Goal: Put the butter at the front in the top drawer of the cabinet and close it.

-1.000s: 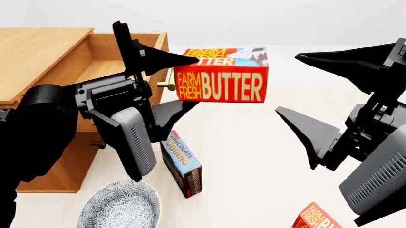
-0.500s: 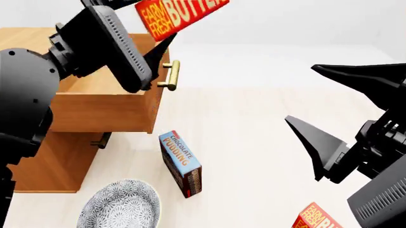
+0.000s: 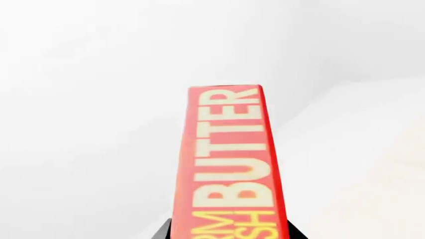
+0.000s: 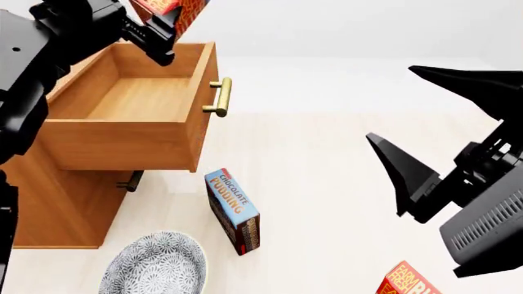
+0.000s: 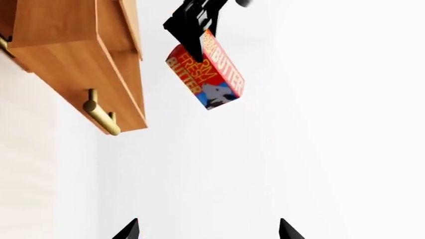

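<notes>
Clamped between the jaws of the left gripper [image 5: 192,37], the red-orange rectangular butter carton with yellow "FARM FRESH BUTTER" lettering [image 5: 207,75] is hanging in the air above the back of the open top drawer [image 4: 122,131], a honey-brown wooden box with a horizontal brass bar handle [image 4: 220,97]; in the head view only a corner of the carton [image 4: 168,9] is showing at the upper edge, and the left wrist view is filling with its lettered narrow face [image 3: 229,164]. That drawer is standing pulled out from the honey-brown wooden cabinet [image 4: 57,208]. Out to the right, the right gripper [image 4: 433,116] is hovering over the pale surface [image 4: 327,171] with its jaws spread wide apart and nothing between them. A blue-topped "CHOCOLATE PUDDING" box [image 4: 233,211] is lying in front of the cabinet, a grey patterned bowl [image 4: 155,263] is sitting near it at the lower edge, and a second red-orange butter carton [image 4: 408,280] is peeking in at the bottom right.
</notes>
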Tool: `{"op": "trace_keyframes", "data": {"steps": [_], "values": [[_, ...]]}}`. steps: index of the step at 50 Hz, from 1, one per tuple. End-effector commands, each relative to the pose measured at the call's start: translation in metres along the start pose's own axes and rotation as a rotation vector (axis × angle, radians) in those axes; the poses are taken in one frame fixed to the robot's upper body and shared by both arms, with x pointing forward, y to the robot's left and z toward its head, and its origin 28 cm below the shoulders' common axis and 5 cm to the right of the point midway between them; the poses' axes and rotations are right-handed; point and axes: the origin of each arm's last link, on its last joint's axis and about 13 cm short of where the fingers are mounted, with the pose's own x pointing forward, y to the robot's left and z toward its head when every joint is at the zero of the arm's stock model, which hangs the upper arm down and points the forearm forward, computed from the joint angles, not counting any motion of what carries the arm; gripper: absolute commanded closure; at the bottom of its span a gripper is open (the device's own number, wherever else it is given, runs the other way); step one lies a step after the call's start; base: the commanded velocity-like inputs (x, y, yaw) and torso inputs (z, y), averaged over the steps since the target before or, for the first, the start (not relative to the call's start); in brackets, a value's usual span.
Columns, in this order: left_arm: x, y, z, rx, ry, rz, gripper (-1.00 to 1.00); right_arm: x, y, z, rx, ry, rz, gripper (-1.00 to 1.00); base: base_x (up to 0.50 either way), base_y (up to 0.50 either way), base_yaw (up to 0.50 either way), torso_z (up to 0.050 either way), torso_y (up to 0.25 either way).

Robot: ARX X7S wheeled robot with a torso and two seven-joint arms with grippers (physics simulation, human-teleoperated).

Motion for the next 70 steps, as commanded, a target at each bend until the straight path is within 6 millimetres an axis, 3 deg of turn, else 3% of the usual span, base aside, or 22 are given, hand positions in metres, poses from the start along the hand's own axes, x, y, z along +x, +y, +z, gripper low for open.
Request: {"op": "trace_keyframes", "data": {"steps": [1, 12, 28, 47, 70], "values": [[0.003, 0.013, 0.004, -0.160, 0.126, 0.094, 1.00, 0.002, 0.000, 0.000, 0.012, 0.010, -0.014, -1.00, 0.00, 0.00, 0.00, 0.000, 0.000], [0.010, 0.015, 0.000, -0.272, 0.251, 0.111, 1.00, 0.002, 0.000, -0.001, 0.011, 0.009, -0.013, -1.00, 0.00, 0.00, 0.00, 0.000, 0.002], [0.023, 0.018, 0.002, -0.304, 0.375, 0.169, 1.00, 0.005, 0.002, -0.002, 0.016, 0.005, -0.015, -1.00, 0.00, 0.00, 0.00, 0.001, 0.001], [0.047, 0.012, -0.004, -0.338, 0.445, 0.183, 1.00, 0.002, 0.006, -0.002, 0.020, 0.010, -0.015, -1.00, 0.00, 0.00, 0.00, 0.001, 0.002], [0.054, 0.003, -0.020, -0.380, 0.519, 0.189, 1.00, 0.002, 0.005, -0.001, 0.018, 0.016, -0.017, -1.00, 0.00, 0.00, 0.00, 0.000, 0.001]]}}
